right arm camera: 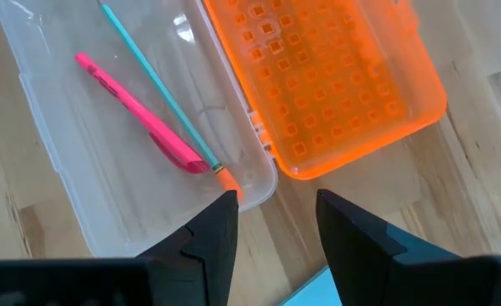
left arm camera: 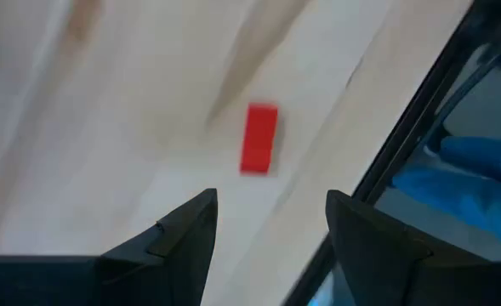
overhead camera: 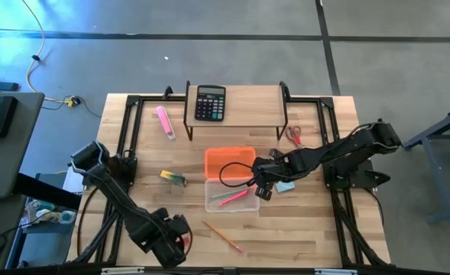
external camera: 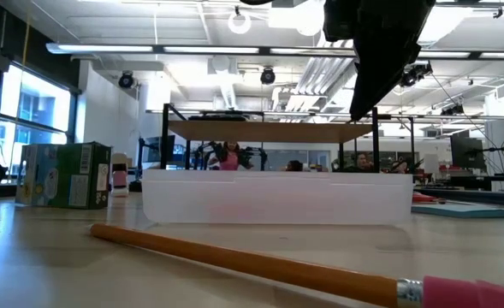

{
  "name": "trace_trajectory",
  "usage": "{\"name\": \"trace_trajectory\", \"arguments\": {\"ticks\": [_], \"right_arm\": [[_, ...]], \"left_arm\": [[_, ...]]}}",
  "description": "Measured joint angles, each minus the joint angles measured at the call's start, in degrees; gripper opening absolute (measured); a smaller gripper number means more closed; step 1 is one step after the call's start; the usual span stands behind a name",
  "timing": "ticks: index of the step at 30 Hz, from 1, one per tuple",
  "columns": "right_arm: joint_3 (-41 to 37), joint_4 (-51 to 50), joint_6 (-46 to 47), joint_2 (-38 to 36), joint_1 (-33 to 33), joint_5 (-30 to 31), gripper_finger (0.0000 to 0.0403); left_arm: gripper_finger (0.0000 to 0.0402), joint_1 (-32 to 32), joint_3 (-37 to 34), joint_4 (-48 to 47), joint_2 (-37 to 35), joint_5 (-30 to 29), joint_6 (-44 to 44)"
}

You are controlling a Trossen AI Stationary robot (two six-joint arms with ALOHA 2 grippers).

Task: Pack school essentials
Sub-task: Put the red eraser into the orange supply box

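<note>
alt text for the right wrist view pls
A clear pencil case tray holds a pink pen and a green pencil, its orange lid lying open beside it on the wooden table. The right claw hovers open above the tray's edge, holding nothing.

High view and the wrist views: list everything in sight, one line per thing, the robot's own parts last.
Clear case tray: one, transparent, table centre.
Orange lid: one, orange, joined to the tray's far side.
Pink pen: one, pink, inside the tray.
Green pencil: one, teal-green, inside the tray beside the pen.
Orange pencil: one, orange with pink eraser, on the table in front of the tray.
Red eraser: one, red, on the table ahead of the left gripper.
Yellow-green piece: one, left of the case.
Pink marker: one, back left.
Calculator: one, black, on the wooden shelf.
Scissors: one, red-handled, back right.
Notepad: one, light blue, right of the tray.
Left gripper: open, front left.
Right gripper: open, empty, above the tray's right end.
</note>
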Motion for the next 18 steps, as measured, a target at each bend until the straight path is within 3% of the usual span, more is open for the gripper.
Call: {"name": "trace_trajectory", "arguments": {"ticks": [8,18], "right_arm": [[0.0,0.2,-0.8,0.0,0.0,-0.1,0.0149],[0.0,0.3,0.8,0.0,0.0,-0.5,0.0149]], "left_arm": [[0.0209,2.0,0.0,2.3,4.3,7.1,-1.3],[0.0209,6.1,0.0,4.3,8.5,6.9,0.5]]}}
